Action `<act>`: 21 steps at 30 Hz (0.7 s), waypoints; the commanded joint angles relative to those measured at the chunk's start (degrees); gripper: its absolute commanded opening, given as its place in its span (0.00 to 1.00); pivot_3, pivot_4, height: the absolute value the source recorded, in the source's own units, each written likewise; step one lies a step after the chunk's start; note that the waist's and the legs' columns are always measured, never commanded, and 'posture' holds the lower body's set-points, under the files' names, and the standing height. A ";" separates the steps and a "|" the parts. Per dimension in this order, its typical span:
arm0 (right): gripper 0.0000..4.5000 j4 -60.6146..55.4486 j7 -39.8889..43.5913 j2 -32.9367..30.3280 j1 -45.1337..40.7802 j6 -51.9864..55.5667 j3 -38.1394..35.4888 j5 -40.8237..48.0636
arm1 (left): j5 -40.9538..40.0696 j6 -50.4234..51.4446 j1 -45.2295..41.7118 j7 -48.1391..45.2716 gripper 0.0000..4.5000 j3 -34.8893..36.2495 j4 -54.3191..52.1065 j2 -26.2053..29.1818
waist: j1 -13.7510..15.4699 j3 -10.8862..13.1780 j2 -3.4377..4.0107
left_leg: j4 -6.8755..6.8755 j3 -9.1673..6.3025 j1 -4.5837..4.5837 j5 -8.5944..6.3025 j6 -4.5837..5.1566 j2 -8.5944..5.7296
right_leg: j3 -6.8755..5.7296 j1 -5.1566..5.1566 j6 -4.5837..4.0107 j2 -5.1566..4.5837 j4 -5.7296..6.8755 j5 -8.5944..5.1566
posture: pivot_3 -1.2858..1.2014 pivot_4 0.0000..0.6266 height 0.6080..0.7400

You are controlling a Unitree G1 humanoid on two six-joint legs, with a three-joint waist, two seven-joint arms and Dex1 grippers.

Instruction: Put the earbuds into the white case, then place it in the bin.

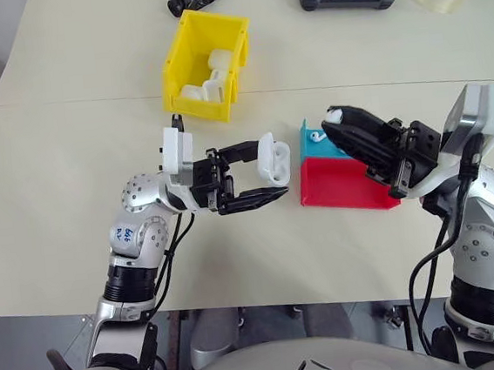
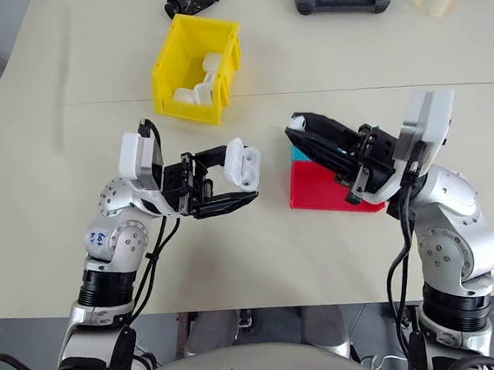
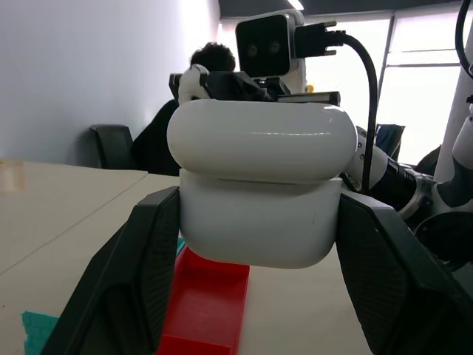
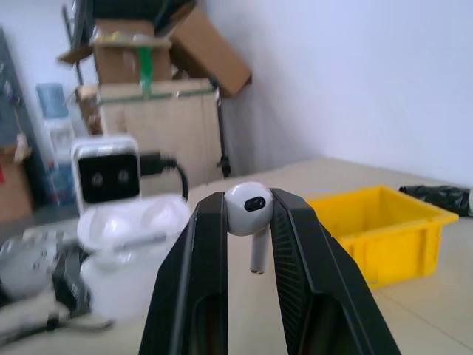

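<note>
The left gripper [image 1: 260, 184] grasps the white case [image 1: 272, 158], lid open. Opposite it, the right gripper [image 4: 249, 207] pinches an earbud [image 4: 248, 209], not yet seated. The bin [image 1: 188, 103] waits beyond.

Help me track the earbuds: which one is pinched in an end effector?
The earbud clamped between the right end effector fingertips, raised above the table. The other earbud lies loose in the blue tray.
</note>
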 commanded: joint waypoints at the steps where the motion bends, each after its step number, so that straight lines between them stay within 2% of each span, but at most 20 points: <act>1: 0.10 -3.71 -4.78 2.43 -0.31 -1.20 1.67 3.46 | -2.25 1.12 -1.25 0.04 0.62 0.76 -2.17 -0.52 | -0.05 0.00 0.00 | 0.00 0.00 0.00 0.00 0.00 0.00 | 0.00 0.00 0.00 0.01 0.00 0.00 | 0.52 0.24 1.00; 8: 0.10 -5.32 -9.10 5.62 -1.25 -2.09 6.29 6.06 | -4.28 4.63 -2.41 0.56 0.62 0.75 -2.96 -1.54 | -0.11 0.00 0.00 | -0.01 0.01 0.00 0.00 0.01 -0.01 | 0.01 -0.03 -0.01 0.05 0.04 0.00 | 0.52 0.24 1.00; 21: 0.10 -3.76 -7.56 5.10 2.54 -6.20 11.85 3.28 | -5.50 7.46 -4.41 1.89 0.62 1.13 -4.37 -3.04 | -0.14 0.00 0.00 | -0.02 0.02 0.00 0.00 0.02 -0.02 | 0.04 -0.06 -0.02 0.10 0.04 -0.01 | 0.52 0.24 1.00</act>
